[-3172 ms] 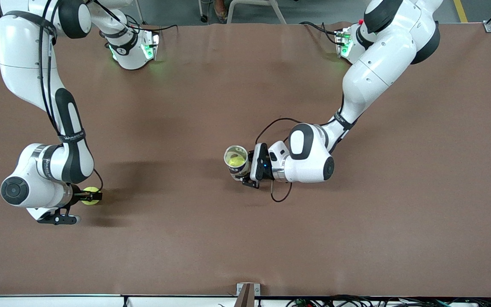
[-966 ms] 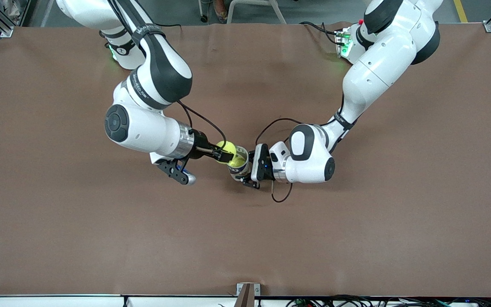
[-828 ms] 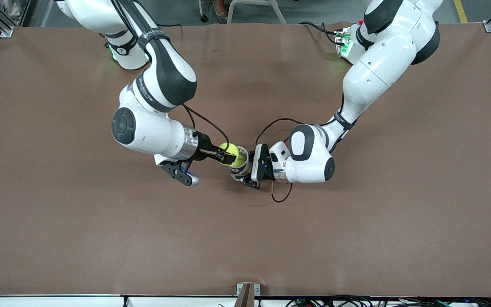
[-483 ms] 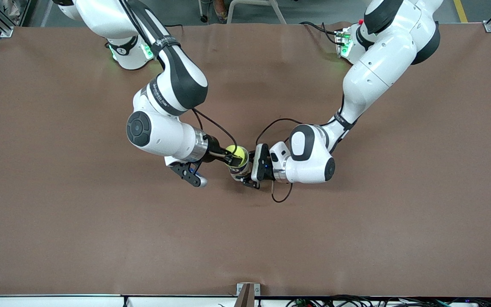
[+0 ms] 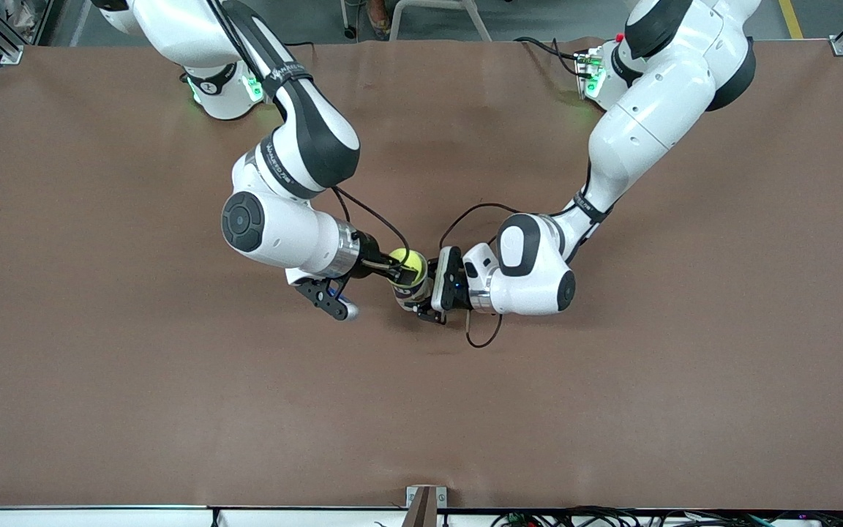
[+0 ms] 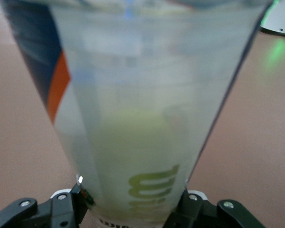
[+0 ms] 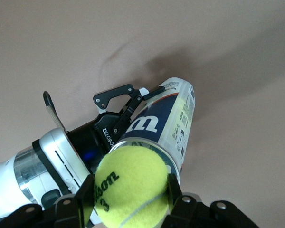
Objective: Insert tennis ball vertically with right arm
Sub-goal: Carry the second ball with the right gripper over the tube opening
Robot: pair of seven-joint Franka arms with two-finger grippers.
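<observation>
My right gripper (image 5: 401, 269) is shut on a yellow-green tennis ball (image 5: 408, 263) and holds it right over the open mouth of a clear tennis-ball can (image 5: 408, 290). The ball fills the near part of the right wrist view (image 7: 131, 189), with the can (image 7: 168, 119) under it. My left gripper (image 5: 423, 290) is shut on the can and holds it tilted near the table's middle. In the left wrist view the can (image 6: 137, 104) fills the frame and a ball shows dimly inside it (image 6: 135, 142).
The brown table (image 5: 612, 410) stretches out around the can. The two arm bases stand at the table's edge farthest from the front camera. A metal bracket (image 5: 425, 498) sits at the nearest edge.
My right arm swung in from its end of the table with the ball and brought it over the can's mouth. The left arm and the can have stayed still.
</observation>
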